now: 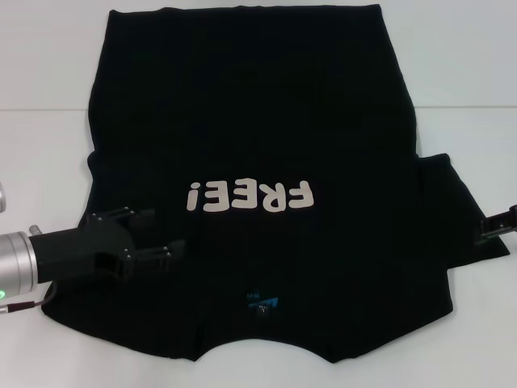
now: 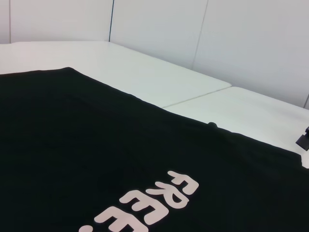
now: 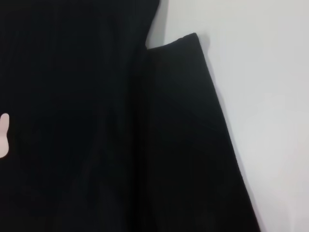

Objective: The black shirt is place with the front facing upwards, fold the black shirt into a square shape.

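Black fabric covers most of the white table (image 1: 48,153): the black shirt (image 1: 258,121) lies flat, front up, with its collar toward the near edge and its hem at the far edge. The pale "FREE!" lettering (image 1: 249,196) reads upside down in the head view, and a small blue neck tag (image 1: 262,303) shows just inside the collar. The right sleeve (image 1: 460,210) is spread out flat on the right side — in the right wrist view its edge runs along bare table, with the shirt's body beside it. On the left side no spread sleeve shows; the cloth there ends in a fairly straight edge.

The left gripper (image 1: 157,234) is over the near left part of the shirt, low above the shoulder area, its fingers (image 1: 166,252) pointing right toward the chest. The fingers stand apart with a clear gap between them and nothing held. Whether they touch the cloth cannot be told.

The right gripper (image 1: 494,225) is only partly seen at the right edge of the head view, beside the outer end of the right sleeve — its fingers cannot be told as spread or closed.
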